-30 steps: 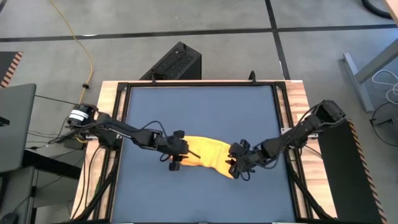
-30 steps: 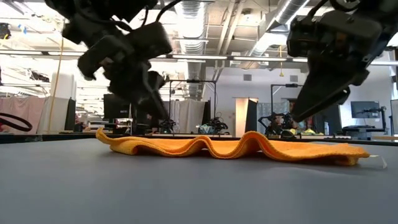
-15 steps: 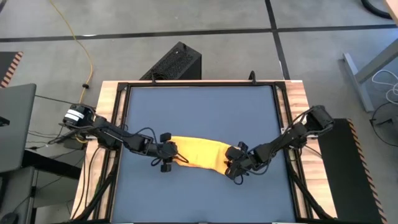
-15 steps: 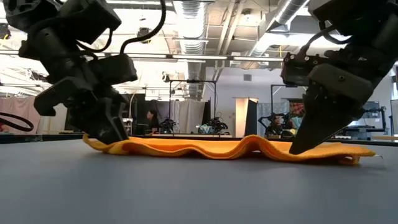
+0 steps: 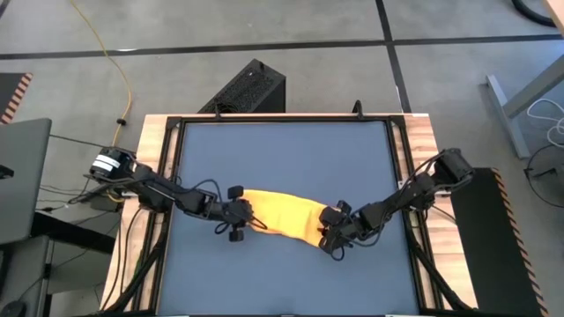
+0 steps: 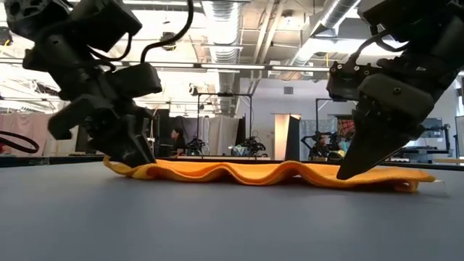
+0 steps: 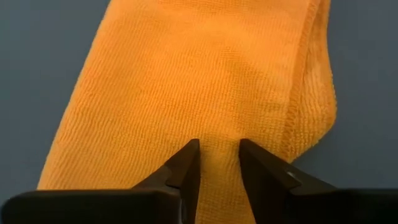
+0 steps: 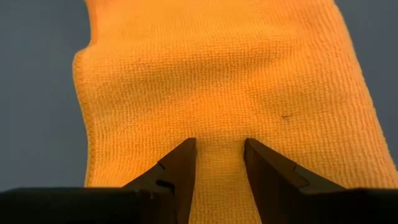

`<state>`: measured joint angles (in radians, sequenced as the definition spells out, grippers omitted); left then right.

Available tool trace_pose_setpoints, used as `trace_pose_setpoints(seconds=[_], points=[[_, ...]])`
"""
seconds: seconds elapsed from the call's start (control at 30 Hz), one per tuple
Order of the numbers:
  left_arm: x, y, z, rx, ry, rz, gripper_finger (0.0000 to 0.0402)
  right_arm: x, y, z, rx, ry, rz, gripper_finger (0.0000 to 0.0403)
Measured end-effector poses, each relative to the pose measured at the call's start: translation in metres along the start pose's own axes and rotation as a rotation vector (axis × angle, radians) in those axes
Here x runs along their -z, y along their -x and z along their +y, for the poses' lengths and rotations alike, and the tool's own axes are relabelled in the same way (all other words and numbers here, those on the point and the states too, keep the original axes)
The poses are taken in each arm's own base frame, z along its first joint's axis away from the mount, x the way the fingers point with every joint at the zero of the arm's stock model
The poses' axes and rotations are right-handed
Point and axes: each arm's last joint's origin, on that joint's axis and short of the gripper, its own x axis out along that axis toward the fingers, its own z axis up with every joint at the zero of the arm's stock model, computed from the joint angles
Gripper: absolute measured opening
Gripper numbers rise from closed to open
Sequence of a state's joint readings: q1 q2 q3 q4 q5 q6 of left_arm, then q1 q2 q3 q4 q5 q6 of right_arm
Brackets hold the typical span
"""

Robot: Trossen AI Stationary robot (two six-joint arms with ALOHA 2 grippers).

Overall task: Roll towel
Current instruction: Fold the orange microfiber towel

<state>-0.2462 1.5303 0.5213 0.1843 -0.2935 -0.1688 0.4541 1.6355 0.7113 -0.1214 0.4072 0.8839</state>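
The dark blue surface (image 5: 291, 158) sits in a black frame with pale wooden side boards (image 5: 148, 150), on a grey concrete floor (image 5: 291, 26) crossed by dark seam lines. A yellow cable (image 5: 106, 48) snakes over the floor, and a black ribbed box (image 5: 249, 88) stands just behind the surface. Across the surface, the low view shows a large hall with exposed ceiling ducts (image 6: 225, 18), long strip lights (image 6: 239, 67), a white door (image 6: 281, 135) and what may be workstations with screens (image 6: 424, 129).
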Motion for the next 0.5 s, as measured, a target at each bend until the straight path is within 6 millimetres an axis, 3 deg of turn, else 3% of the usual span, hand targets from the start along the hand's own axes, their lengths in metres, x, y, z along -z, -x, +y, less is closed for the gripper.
trace_pose_setpoints(seconds=[0.23,0.37,0.5], points=[[-0.007,-0.004,0.016,-0.046,0.017,-0.008,0.0008,-0.005,0.007,-0.011,0.041,0.001,0.051,0.0164],[-0.033,-0.001,0.026,-0.069,0.031,-0.081,0.0006,-0.009,0.012,-0.020,0.081,-0.006,0.072,0.0164],[-0.067,0.020,0.030,-0.055,-0.040,-0.127,0.0006,-0.015,0.021,-0.029,0.092,-0.020,0.113,0.0164]])
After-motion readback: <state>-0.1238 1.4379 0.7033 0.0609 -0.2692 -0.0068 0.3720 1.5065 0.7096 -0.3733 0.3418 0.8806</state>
